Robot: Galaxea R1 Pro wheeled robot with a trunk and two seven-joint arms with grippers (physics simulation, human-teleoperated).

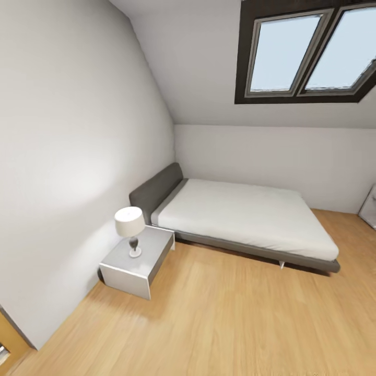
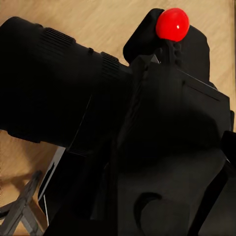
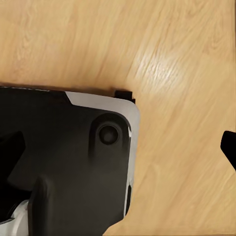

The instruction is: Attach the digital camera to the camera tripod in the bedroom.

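Head view, left to right: wooden door [image 1: 9, 342] edge at the lower left corner; pale grey wall [image 1: 68, 156] along the left; white bedside table [image 1: 137, 261] standing against that wall on the light wood plank floor [image 1: 235, 324]. On its top, upright, a table lamp [image 1: 130, 228] with white shade and dark stem. Just beside the bedside table, a grey bed [image 1: 245, 224] with white mattress [image 1: 245, 216], headboard against the left wall. Above, in the sloped ceiling, a dark-framed skylight [image 1: 308, 52] with two panes. At the far right edge, part of a white piece of furniture [image 1: 369, 208]; type not determinable.

Left wrist view: digital camera [image 2: 162, 142] close to the lens, matte black, long ribbed lens barrel [image 2: 54, 83] extending to one side, bright red button [image 2: 172, 24] on top. Plank floor visible behind. Dark fingers of the left gripper [image 2: 216, 191] barely distinguishable against the black body; camera apparently held, but pinching cannot be confirmed, state of the left gripper cannot be told. Thin dark struts [image 2: 22, 209] in one corner, identity unclear.

Right wrist view: black and white robot body part [image 3: 69, 162] with a round fastener, over the plank floor. A dark tip [image 3: 229, 147] at the picture edge, apparently one finger; spread or pressed together of the right gripper cannot be told.
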